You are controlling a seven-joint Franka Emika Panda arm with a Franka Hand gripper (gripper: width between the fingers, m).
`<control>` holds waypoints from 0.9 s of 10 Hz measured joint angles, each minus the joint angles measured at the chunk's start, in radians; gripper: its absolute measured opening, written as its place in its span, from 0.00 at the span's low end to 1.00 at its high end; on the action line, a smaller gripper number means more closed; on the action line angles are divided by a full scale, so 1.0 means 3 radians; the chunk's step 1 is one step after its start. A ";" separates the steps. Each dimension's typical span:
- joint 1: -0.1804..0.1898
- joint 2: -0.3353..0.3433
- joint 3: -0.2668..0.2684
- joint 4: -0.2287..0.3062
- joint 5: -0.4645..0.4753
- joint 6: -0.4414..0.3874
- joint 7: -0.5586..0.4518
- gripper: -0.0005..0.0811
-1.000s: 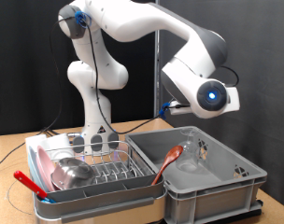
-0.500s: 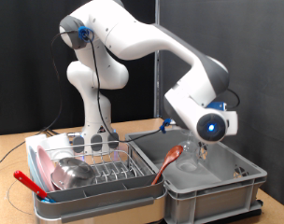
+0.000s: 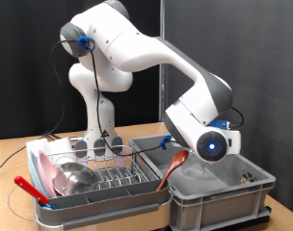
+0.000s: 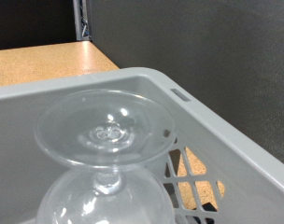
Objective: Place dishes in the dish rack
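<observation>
A clear stemmed glass (image 4: 105,135) stands upside down, foot up, inside the grey plastic tub (image 4: 231,135), and it fills the wrist view from close by. My gripper (image 3: 205,158) hangs low over that glass (image 3: 194,173) in the tub (image 3: 224,197); its fingers do not show in either view. A red-brown spoon stands in the rack's utensil holder, beside the tub. The dish rack (image 3: 98,203) at the exterior view's left holds a pink plate (image 3: 44,171) on edge and a steel bowl (image 3: 75,178).
Grey utensil cups (image 3: 93,146) sit at the rack's front. A red -handled utensil sticks up at the rack's front left corner. The robot's white base stands behind the rack. The tub's walls close in around the hand. A black curtain backs the scene.
The arm has come down from above the tub until the hand sits just over the glass. The rack's contents have not moved.
</observation>
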 joint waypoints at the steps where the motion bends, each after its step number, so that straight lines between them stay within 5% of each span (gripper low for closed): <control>1: 0.0001 0.0000 0.0002 -0.0006 -0.0023 -0.0018 -0.0009 0.99; 9: 0.0170 0.0073 -0.0065 -0.0125 -0.0279 0.0103 0.0048 0.99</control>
